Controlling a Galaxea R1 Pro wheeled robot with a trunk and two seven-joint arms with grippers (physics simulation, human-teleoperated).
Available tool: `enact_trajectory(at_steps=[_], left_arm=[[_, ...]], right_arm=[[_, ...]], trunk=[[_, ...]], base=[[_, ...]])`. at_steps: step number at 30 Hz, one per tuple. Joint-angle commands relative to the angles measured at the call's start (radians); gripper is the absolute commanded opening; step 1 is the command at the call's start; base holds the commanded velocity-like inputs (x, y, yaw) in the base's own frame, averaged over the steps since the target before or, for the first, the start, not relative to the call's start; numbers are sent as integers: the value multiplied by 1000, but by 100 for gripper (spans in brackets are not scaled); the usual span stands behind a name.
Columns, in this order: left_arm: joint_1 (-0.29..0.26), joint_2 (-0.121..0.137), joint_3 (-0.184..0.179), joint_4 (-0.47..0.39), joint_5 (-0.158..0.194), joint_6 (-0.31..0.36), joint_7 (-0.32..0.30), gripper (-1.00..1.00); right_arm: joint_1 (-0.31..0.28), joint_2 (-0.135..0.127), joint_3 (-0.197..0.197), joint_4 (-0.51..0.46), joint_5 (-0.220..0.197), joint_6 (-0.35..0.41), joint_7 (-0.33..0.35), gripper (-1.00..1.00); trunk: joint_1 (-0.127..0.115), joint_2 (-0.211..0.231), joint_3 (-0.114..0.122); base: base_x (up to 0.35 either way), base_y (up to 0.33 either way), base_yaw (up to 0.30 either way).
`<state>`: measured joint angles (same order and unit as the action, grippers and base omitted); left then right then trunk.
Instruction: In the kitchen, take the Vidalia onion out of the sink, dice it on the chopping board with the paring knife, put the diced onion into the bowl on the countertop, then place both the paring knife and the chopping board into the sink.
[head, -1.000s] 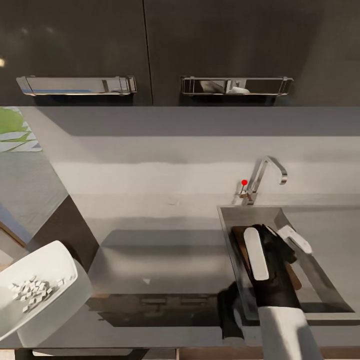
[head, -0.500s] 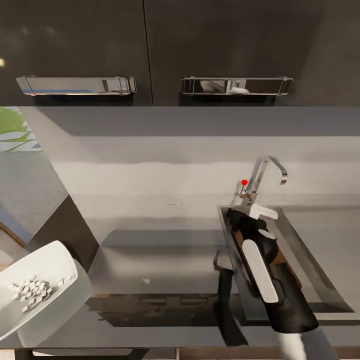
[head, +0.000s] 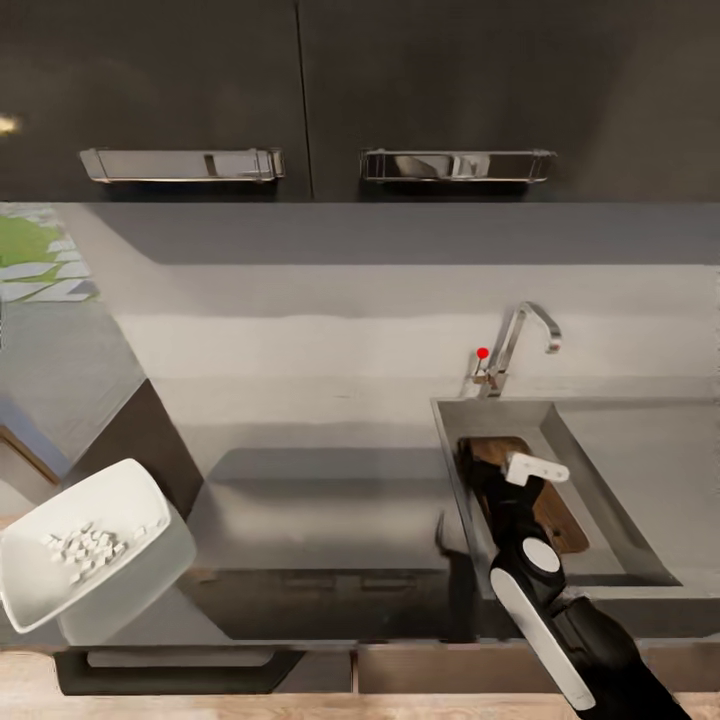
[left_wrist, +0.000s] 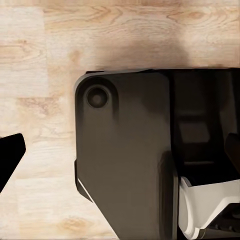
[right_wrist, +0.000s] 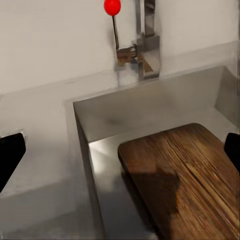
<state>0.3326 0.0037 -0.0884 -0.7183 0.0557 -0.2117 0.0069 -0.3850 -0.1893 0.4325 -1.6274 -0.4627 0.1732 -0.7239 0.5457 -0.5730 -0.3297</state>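
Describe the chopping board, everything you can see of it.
The chopping board is a dark-brown wooden slab with visible lengthwise grain and rounded corners. It lies inside the sink, low in the grey steel basin, its far end toward the tap. In the head view the right arm crosses over it and hides its left part; the right end effector hangs above it. Whether it lies flat or leans on a wall cannot be told. No handle hole shows.

No readable text, labels, brands or numbers on any surface in view
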Motion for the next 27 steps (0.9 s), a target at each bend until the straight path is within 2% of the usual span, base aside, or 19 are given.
enact_trajectory(at_steps=[1,16,27], left_arm=[[0,1,-2,-1,6,-1,1,100],[0,1,-2,-1,7,-1,1,100],[0,1,-2,3,7,-1,1,100]], right_arm=[[0,-2,11,-2,0,3,-8,100],[3,-4,20,-2,3,-1,-9,100],[32,-5,20,0,3,-35,-9,100]], trunk=[[0,-1,-1],[0,-1,-1],[0,-1,-1]], base=[[-328,0,0],[-333,0,0],[-334,0,0]])
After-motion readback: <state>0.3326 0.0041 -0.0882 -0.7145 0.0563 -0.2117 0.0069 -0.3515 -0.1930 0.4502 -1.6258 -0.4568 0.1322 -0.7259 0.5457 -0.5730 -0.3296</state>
